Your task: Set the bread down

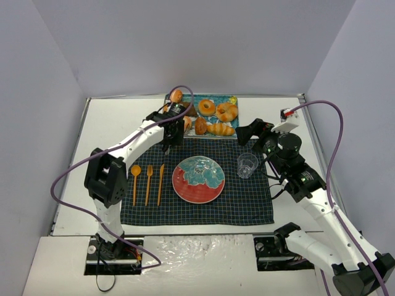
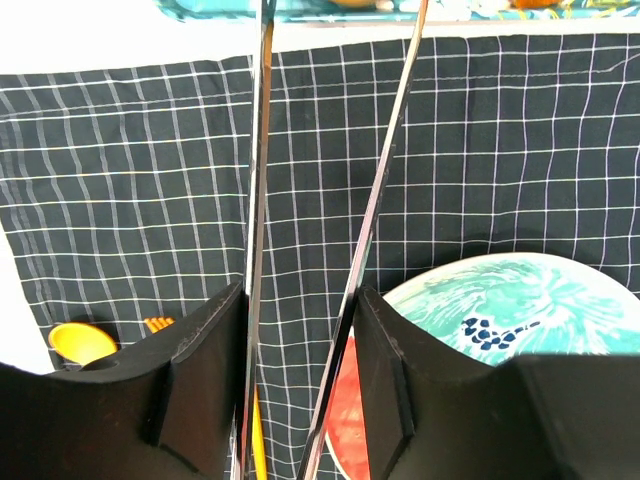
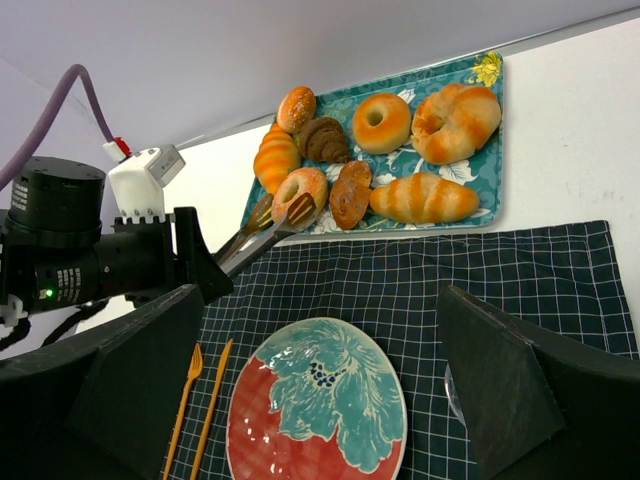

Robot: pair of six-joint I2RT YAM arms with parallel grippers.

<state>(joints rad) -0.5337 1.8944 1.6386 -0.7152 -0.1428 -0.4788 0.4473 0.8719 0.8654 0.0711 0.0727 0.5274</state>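
The bread (image 3: 300,185), a small golden-orange ring with a pale inner rim, lies at the near left of the teal tray (image 3: 490,150), partly hidden by the arm in the top view. My left gripper (image 2: 300,380) (image 1: 177,131) is shut on a pair of metal tongs (image 2: 385,180). The two brown tips of the tongs (image 3: 283,212) reach the ring's near edge, one tip lying over it. My right gripper (image 3: 320,400) (image 1: 250,132) stands open above the cloth with nothing in it.
Several other pastries fill the tray, among them a second ring (image 3: 382,122) and a twisted ring (image 3: 457,120). On the dark checked cloth (image 1: 247,206) lie a red and teal plate (image 1: 198,179), a clear cup (image 1: 247,165) and an orange spoon (image 1: 135,184), fork (image 1: 148,184) and knife (image 1: 161,183).
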